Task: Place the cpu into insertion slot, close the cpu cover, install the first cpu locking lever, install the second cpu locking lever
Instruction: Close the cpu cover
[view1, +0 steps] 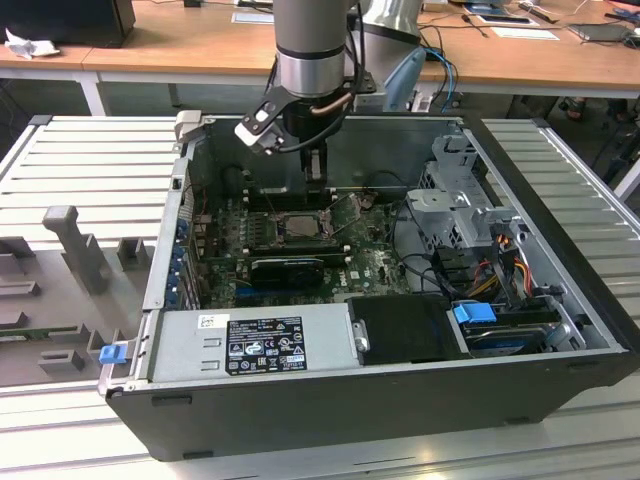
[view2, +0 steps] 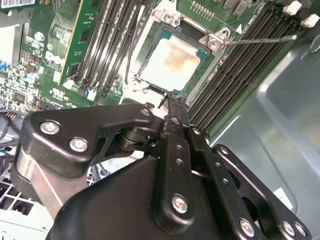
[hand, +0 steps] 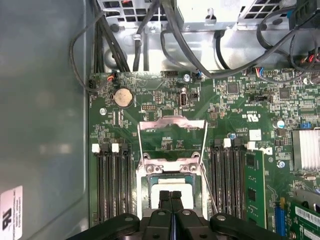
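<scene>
The cpu (view2: 172, 60), a pale silvery square, lies flat in the insertion slot (hand: 146, 187); it also shows in the first wrist view (hand: 172, 186). The cpu cover (hand: 172, 125), a thin silver frame, is swung open away from the slot, and green board shows through its cut-out. Thin wire locking levers (hand: 138, 145) (hand: 205, 145) stand unlatched on either side; one lever (view2: 260, 38) sticks out past the socket. My gripper (view2: 171, 101) (hand: 171, 196) is shut with nothing in it, its tips close over the cpu's near edge. In the exterior view the gripper (view1: 315, 180) hangs over the socket.
Long black memory slots (hand: 112, 185) (hand: 230, 180) flank the socket. Cables (hand: 200, 50) and a drive cage (view1: 470, 215) crowd one side of the open case. A power supply (view1: 255, 340) lines the front, and the grey case wall (hand: 45, 125) is nearby.
</scene>
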